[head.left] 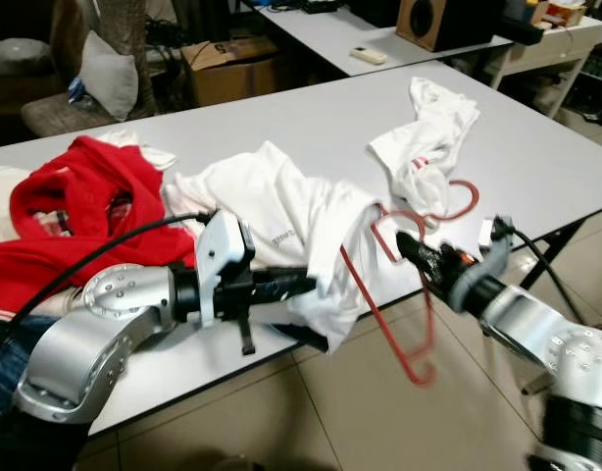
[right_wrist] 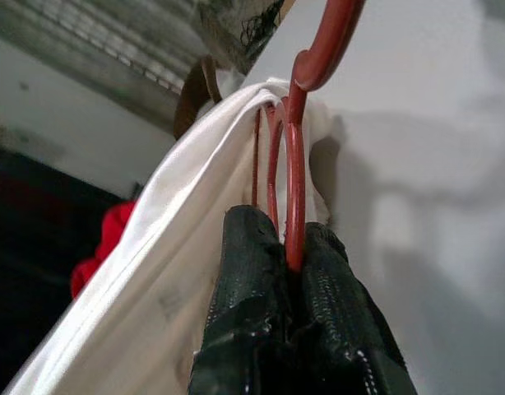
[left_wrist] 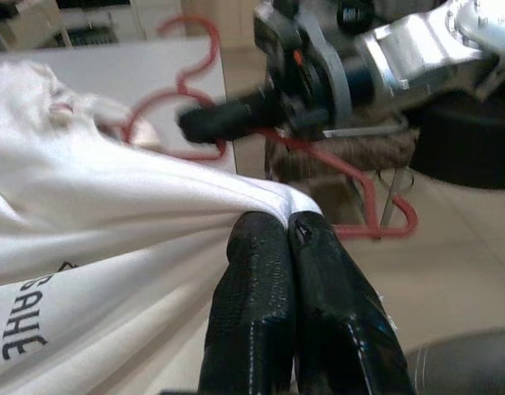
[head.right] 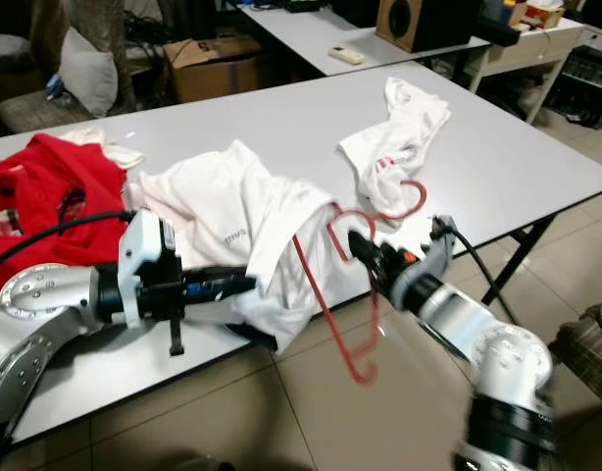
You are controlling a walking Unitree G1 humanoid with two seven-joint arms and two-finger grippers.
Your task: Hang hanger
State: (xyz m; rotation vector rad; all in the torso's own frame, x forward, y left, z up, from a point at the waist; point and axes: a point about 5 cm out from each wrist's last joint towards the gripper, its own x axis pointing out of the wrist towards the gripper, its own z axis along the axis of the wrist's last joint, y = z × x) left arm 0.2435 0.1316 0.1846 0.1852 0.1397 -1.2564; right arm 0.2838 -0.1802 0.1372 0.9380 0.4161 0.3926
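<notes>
We see the red hanger (head.left: pixel 404 294) at the table's near edge, partly tucked inside the white shirt (head.left: pixel 281 221), its lower bar hanging past the edge over the tiled floor (head.left: pixel 379 412). The right gripper (head.left: pixel 411 245) has its 2 black fingers (right_wrist: pixel 318 288) clamped on the hanger's wire just below the hook. The left gripper (head.left: pixel 306 283) has its fingers (left_wrist: pixel 252 271) pressed together on a fold of the shirt, just beside the hanger. On the grey table (head.left: pixel 536 157) we also see a second white garment (head.left: pixel 428 128) with the red hanger's hook beside it, and red clothing (head.left: pixel 75 196) to the left.
</notes>
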